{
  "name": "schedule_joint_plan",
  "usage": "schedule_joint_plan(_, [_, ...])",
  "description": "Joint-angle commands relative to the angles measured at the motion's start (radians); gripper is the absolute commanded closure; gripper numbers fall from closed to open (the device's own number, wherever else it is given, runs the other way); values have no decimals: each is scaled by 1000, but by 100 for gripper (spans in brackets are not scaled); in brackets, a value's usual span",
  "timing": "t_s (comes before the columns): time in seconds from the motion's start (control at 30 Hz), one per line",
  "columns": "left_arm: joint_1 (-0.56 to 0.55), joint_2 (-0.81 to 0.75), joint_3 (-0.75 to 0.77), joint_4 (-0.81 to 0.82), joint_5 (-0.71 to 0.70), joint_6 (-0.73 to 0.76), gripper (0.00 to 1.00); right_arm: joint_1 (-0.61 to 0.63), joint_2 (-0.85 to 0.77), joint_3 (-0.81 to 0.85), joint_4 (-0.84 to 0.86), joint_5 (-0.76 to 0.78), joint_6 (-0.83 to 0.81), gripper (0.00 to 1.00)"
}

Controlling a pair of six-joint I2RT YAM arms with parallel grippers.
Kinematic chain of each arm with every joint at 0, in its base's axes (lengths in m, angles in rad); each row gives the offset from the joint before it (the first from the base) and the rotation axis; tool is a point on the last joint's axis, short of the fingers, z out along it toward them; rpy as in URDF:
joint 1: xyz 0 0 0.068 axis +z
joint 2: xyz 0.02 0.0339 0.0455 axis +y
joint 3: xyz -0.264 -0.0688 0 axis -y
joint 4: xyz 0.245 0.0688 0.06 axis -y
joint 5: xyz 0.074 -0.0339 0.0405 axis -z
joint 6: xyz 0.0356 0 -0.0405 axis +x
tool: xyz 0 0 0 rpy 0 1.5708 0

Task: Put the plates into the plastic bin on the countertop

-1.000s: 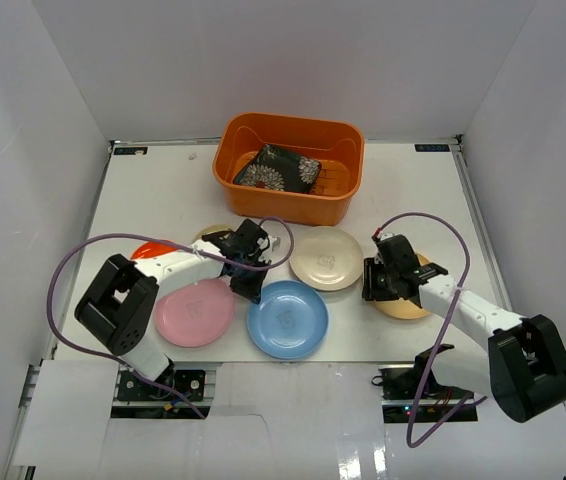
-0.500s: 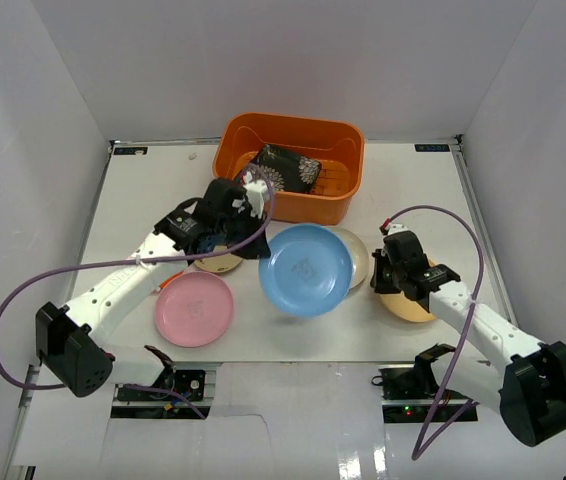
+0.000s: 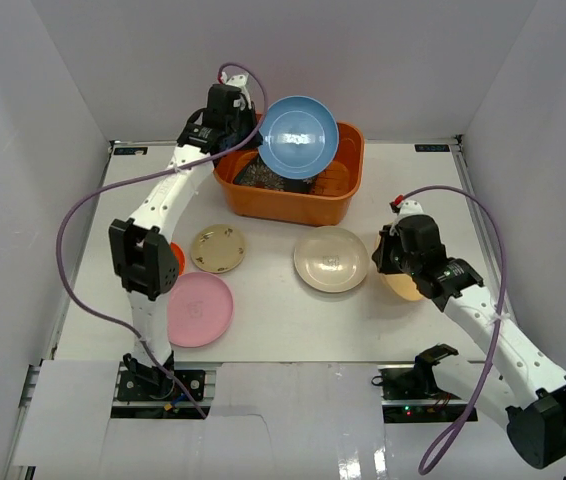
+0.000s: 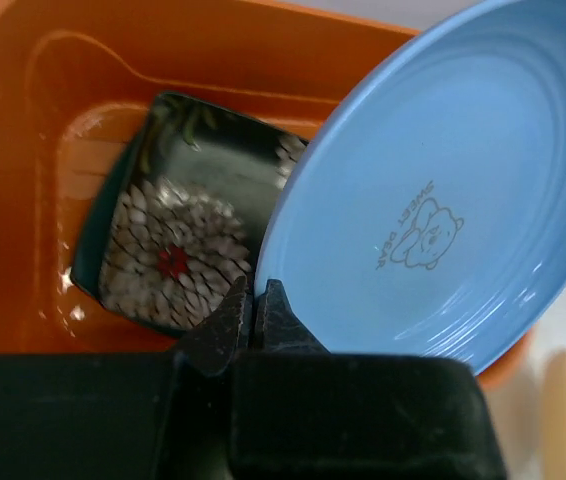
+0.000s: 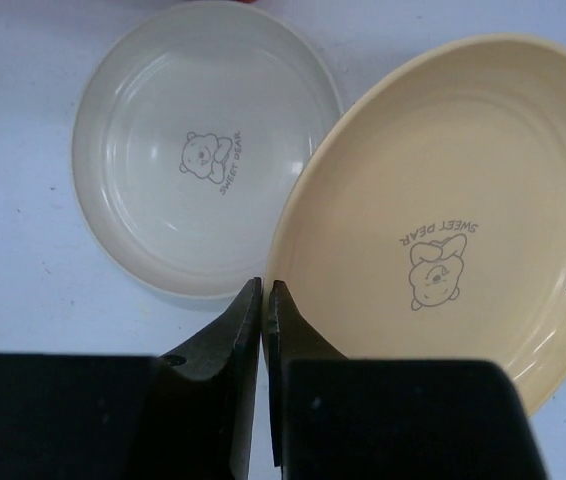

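The left gripper [image 4: 253, 300] is closed on the rim of the blue plate [image 4: 433, 190], holding it tilted above the orange plastic bin [image 3: 348, 190] at the far side of the counter [image 3: 433, 190]. The square black flowered plate [image 4: 178, 250] already lies inside, flat on the bin's floor. The main risk here is the thin edge grip: a steeply tilted plate can pivot or slip between the fingers. In the wrist view part of the blue plate also seems to reach past the bin's rim, so letting go from this height could land it on the rim, or crack it down on the black plate.

The right gripper [image 5: 262, 300] pinches the rim of the yellow-tan plate [image 5: 443, 210], just beside the cream plate [image 5: 183, 150]. It is already lifted clear of the cream one.

The pink [image 3: 199, 309], small beige [image 3: 217, 248] and orange-red [image 3: 174, 262] plates wait on the near left.
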Motion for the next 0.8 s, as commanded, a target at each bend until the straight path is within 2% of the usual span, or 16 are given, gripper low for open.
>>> schedule_joint_plan(0.0, [3,115,163,-66,-122,38,100,4,-6,115,49,1,-38,92])
schedule_joint_plan(0.17, [16,255,267,-78,-150,65,100,9,48,306,95,15,-55,92])
schedule_joint_plan(0.27, [23,317,313,-101,-157,82,100,14,97,365,171,-22,-61,92])
schedule_joint_plan(0.33, [27,321,289,-97,-147,81,93,23,161,439,222,-62,-66,92])
schedule_joint_plan(0.37, [29,320,278,-92,-142,78,89,40,186,463,239,-54,-80,92])
schedule_joint_plan(0.4, [30,320,254,-84,-139,73,79,46,239,512,280,-51,-89,92])
schedule_joint_plan(0.6, [52,259,159,-35,-113,26,38,69,497,759,376,-91,-144,92])
schedule_joint_plan(0.63, [56,242,130,-23,-108,19,26,73,528,791,394,-102,-146,92])
schedule_joint_plan(0.7, [67,174,108,-3,-104,1,16,80,618,841,428,-168,-163,92])
schedule_joint_plan(0.77, [70,116,59,35,-105,-7,9,90,686,929,429,-195,-186,92])
